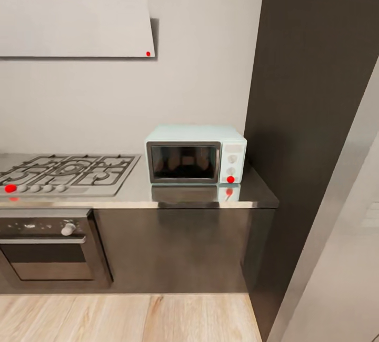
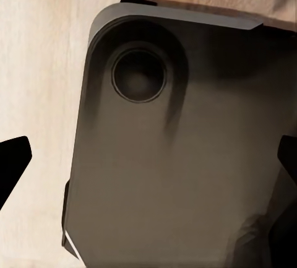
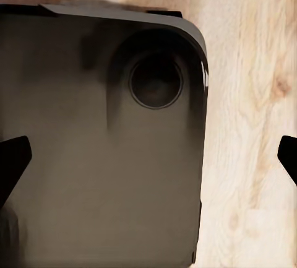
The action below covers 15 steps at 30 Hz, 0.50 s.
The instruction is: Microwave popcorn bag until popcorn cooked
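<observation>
The pale mint-blue microwave (image 1: 196,154) stands on the glossy grey countertop (image 1: 173,194) against the white wall, its dark glass door closed and a red knob at its lower right. The popcorn bag and the popcorn are out of view. In the left wrist view my left gripper (image 2: 151,169) hangs open above the robot's dark base (image 2: 179,156), its black fingertips (image 2: 12,163) wide apart. The right wrist view has my right gripper (image 3: 151,166) open the same way, with a fingertip (image 3: 12,163) at each side and nothing between them.
A steel gas hob (image 1: 63,173) lies left of the microwave, with a black oven (image 1: 47,244) below and a white hood (image 1: 73,25) above. A tall dark cabinet (image 1: 310,121) rises right of the counter. Wooden floor (image 1: 131,318) runs along the front.
</observation>
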Available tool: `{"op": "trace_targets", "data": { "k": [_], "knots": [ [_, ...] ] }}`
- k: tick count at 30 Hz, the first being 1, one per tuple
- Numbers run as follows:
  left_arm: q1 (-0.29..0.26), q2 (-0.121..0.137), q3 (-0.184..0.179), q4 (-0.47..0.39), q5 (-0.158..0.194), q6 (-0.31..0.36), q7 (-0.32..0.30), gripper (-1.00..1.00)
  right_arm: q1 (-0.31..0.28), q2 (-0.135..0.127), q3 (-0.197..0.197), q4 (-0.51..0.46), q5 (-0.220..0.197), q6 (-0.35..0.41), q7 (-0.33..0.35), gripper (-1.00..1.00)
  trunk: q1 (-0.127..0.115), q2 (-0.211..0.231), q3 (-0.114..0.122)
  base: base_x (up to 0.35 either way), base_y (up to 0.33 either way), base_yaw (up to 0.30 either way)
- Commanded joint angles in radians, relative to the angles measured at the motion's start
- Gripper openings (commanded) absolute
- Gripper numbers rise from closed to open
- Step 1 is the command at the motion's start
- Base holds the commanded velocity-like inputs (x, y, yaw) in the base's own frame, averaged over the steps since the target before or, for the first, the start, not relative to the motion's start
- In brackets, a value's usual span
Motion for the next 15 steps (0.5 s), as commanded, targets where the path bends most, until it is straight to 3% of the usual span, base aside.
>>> {"op": "trace_targets", "data": {
  "k": [1,15],
  "knots": [
    [0.000,0.000,0.000,0.000,0.007,-0.002,-0.001,1.00,0.000,0.000,0.001,0.001,0.002,-0.003,0.000,1.00,0.000,0.000,-0.001,0.015,-0.008,0.000],
    [0.000,0.000,0.000,-0.001,0.008,-0.002,-0.001,1.00,0.000,0.001,-0.001,0.001,-0.008,0.002,0.001,1.00,0.000,0.000,-0.001,0.001,-0.001,0.000]
  ]
}}
